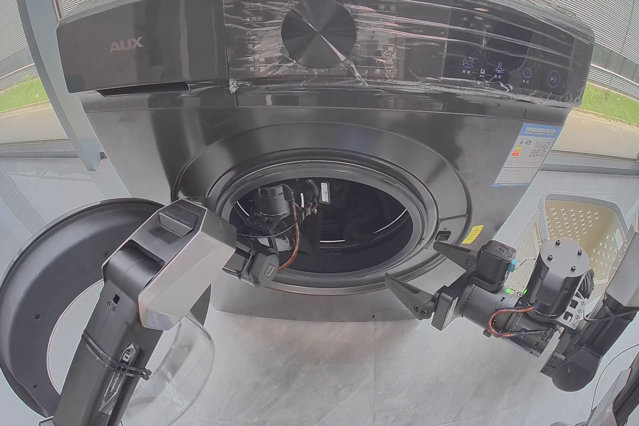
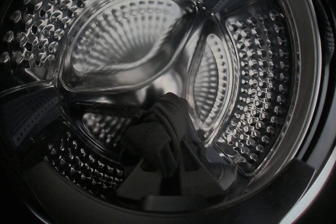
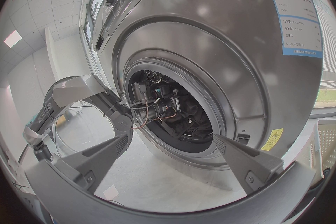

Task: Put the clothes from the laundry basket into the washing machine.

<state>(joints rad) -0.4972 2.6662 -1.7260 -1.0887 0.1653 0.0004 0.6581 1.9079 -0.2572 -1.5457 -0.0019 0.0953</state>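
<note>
The right gripper hangs nearest, low in front of the machine on the robot's right. Its jaws are spread wide and hold nothing. Just behind it stands the pale perforated laundry basket; what lies in it cannot be made out. On the left the round door is swung fully open beside the washing machine.

The left arm is through the opening, with the left gripper inside the drum. Its jaws sit close together with a dark garment pinched between them, and the dim light allows no more detail. The garment is therefore already inside the machine, low in the drum.

It looks soft, light and limp, likely a knit, so it should sag and fold wherever it is unsupported. Its dull surface suggests it will not slip easily. A pinch on any thick fold should hold it, and gathered cloth would probably hold better than a single edge.

The garment is crumpled into a bundle, so it has no clear heading. Its longer run seems to go from the jaws toward the drum's back wall, with one fold trailing back between the jaws.
</note>
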